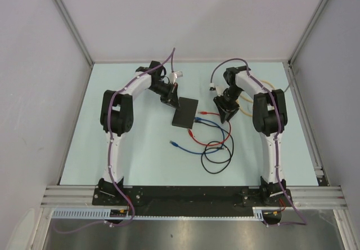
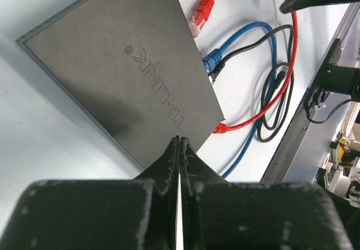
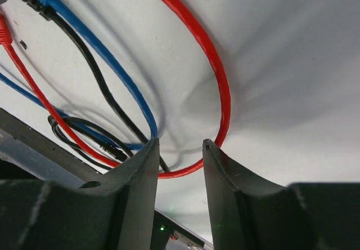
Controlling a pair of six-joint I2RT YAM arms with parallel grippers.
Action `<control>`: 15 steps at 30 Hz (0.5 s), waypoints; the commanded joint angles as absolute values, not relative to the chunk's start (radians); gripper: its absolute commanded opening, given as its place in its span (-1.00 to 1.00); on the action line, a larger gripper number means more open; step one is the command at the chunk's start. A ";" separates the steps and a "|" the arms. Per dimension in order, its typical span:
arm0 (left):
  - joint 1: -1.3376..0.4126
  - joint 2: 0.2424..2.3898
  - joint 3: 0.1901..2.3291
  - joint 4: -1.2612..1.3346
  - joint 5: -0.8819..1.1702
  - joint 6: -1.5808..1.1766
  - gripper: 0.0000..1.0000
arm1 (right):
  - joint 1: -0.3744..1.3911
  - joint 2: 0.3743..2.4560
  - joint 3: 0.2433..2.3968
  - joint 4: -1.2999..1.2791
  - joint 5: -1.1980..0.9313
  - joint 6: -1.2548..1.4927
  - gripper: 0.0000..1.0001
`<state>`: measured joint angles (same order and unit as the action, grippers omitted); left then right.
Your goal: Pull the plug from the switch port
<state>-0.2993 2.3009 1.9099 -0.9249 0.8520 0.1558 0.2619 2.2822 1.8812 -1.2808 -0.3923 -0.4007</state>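
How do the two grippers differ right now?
The left gripper is shut, fingers pressed together; the right gripper is open, fingers apart. The left gripper's tips sit at the edge of the switch; the right gripper hangs over the red cable loop. Both are black, two-fingered and hold nothing.

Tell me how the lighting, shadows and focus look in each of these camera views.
Top view: even, soft light, everything sharp. Left wrist view: the switch is crisp, with a dark shadow patch across it near the shut left pincer. Right wrist view: the red cable throws a soft shadow on the table; the right pincer looms dark.
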 commanded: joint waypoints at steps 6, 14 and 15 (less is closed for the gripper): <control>-0.305 2.253 1.924 -0.902 0.887 0.135 -0.99 | 0.288 2.174 1.835 -1.229 -0.264 -0.396 -0.12; -0.305 2.250 1.917 -0.900 0.882 0.137 -0.99 | 0.258 2.243 1.824 -1.243 -0.204 -0.403 -0.14; -0.305 2.250 1.914 -0.900 0.882 0.137 -0.99 | 0.258 2.247 1.827 -1.244 -0.206 -0.403 -0.15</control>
<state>-0.2993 2.3009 1.9102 -0.9211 0.8524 0.1394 0.2691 2.2276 1.8233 -1.2369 -0.2474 -0.4004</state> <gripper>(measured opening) 0.005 0.434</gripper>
